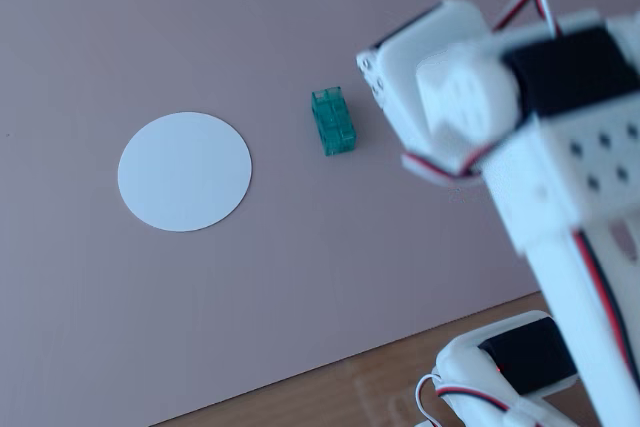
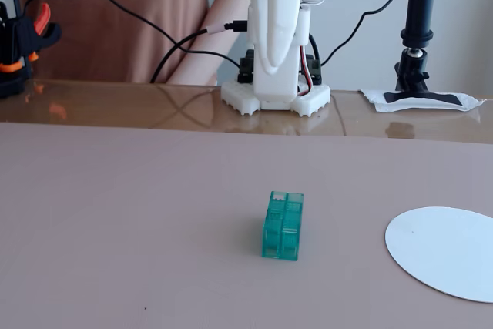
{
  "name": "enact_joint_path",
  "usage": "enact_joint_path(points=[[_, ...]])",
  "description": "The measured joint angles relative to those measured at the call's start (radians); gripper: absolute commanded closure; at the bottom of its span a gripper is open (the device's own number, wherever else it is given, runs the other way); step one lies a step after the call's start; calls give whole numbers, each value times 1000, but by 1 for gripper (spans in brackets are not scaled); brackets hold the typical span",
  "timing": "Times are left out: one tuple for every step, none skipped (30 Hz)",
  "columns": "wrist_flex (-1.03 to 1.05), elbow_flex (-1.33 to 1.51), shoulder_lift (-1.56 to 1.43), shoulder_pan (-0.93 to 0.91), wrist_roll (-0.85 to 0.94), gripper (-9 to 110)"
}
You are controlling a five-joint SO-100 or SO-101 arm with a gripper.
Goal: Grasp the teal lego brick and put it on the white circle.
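Teal lego brick (image 1: 333, 122) sits on my pink mat (image 1: 300, 287), well apart from the white circle (image 1: 184, 171). The arm's (image 1: 520, 117) jaws stand shut.

I see a translucent teal-green brick (image 1: 333, 122) and a plain white disc (image 1: 184, 171), both on a pinkish-mauve mat (image 1: 300, 277). My arm (image 1: 520, 137) is white with black motor blocks and red, black and white wires. Past the mat the table (image 2: 115, 105) is glossy brown wood, with a black stand (image 2: 420, 28).
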State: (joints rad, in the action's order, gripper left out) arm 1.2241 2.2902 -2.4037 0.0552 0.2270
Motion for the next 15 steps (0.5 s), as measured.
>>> enact_joint_path(points=[[12, -49, 55, -11, 38, 102], [23, -91, 104, -18, 74, 102], [37, -129, 153, -23, 107, 102], [49, -169, 202, -26, 133, 102], [63, -209, 256, -28, 161, 102], [74, -250, 311, -28, 192, 102], [80, -290, 367, -32, 221, 102], [87, -328, 423, -38, 249, 102], [100, -367, 477, -46, 278, 102], [115, -410, 532, -49, 316, 102], [137, -454, 588, -46, 353, 102], [160, -502, 644, -38, 393, 102], [183, -551, 703, -28, 431, 102], [204, -603, 762, -25, 469, 102], [232, -655, 819, -23, 505, 102]])
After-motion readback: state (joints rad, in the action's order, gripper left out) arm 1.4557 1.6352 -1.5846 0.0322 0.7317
